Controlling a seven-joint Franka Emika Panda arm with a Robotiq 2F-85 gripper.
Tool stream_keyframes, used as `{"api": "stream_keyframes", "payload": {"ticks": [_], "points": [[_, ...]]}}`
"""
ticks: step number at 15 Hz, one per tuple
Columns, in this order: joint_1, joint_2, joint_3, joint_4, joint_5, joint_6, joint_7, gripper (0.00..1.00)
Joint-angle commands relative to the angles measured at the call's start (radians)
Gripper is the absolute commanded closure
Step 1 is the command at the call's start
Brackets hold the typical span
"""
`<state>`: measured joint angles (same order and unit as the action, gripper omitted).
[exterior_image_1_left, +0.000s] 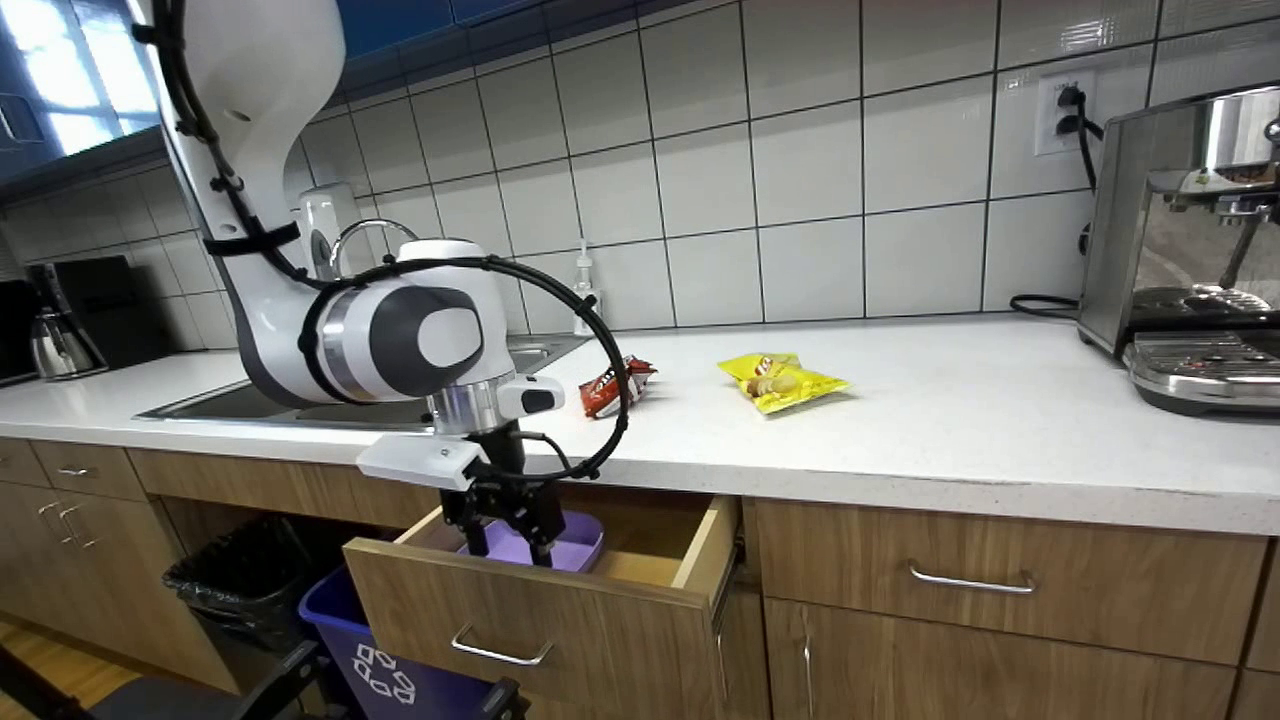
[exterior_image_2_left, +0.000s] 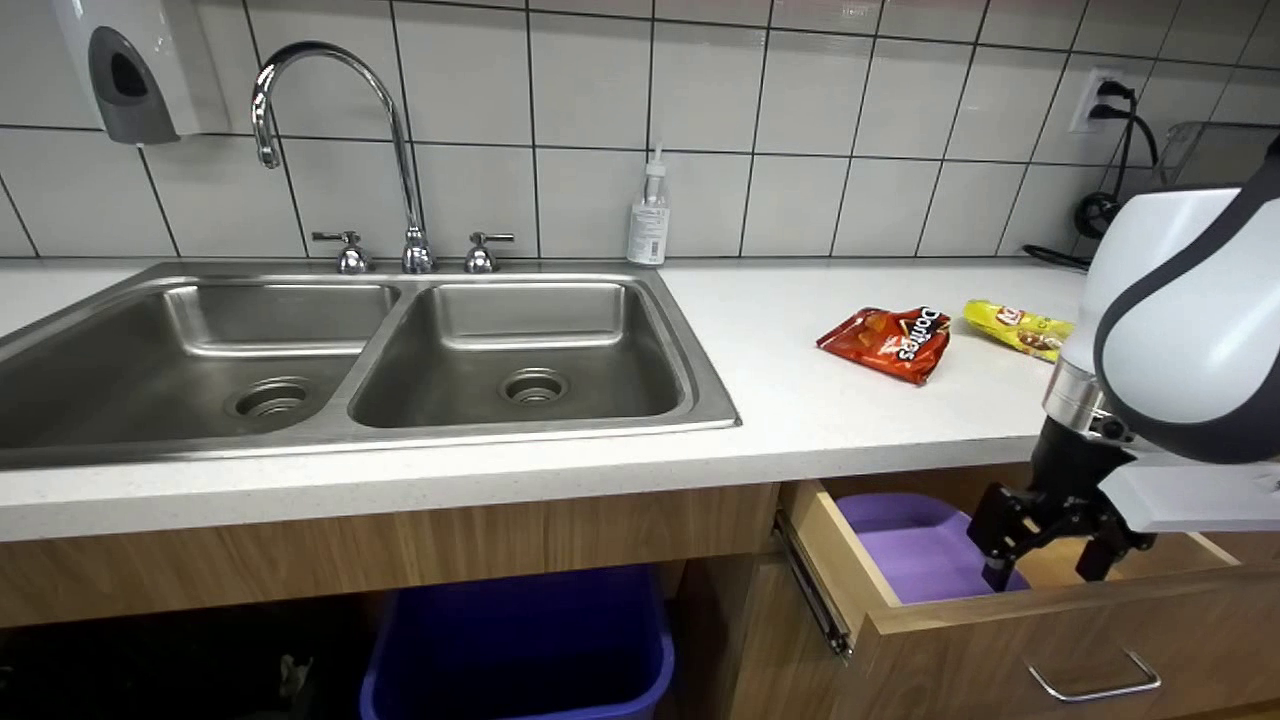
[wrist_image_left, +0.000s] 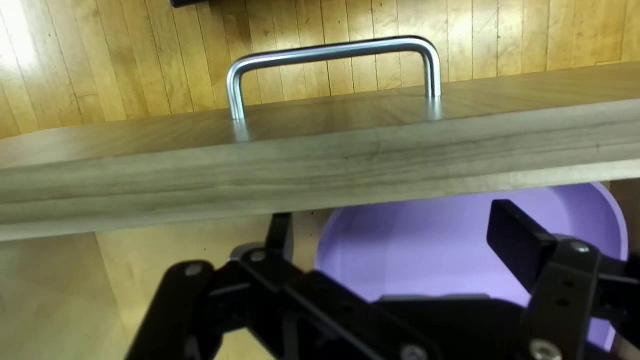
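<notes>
The hand (exterior_image_2_left: 1046, 572) is black, the container (wrist_image_left: 430, 245) purple, the drawer front (exterior_image_1_left: 600, 620) brown and wood-grained.

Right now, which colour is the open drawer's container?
The container is purple, clearest in the wrist view.

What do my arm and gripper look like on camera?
The arm is white and rounded, with dark grey trim, a silver collar and a flat white housing near the gripper. Black cables run along it under black straps and loop outward. The gripper is black, with jointed fingers and silvery screws. I can make out no lettering on either.
</notes>
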<state>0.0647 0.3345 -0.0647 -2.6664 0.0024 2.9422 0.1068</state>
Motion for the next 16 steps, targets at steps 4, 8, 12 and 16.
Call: {"api": "stream_keyframes", "payload": {"ticks": [4,8,12,16], "points": [[0.012,-0.083,0.015,-0.126,0.025,-0.002,0.042,0.0],[0.009,-0.103,0.018,-0.157,0.029,-0.003,0.041,0.0],[-0.009,-0.082,0.032,-0.108,0.053,-0.027,0.042,0.0],[-0.019,-0.14,0.05,-0.13,0.106,-0.022,0.044,0.0]]}}
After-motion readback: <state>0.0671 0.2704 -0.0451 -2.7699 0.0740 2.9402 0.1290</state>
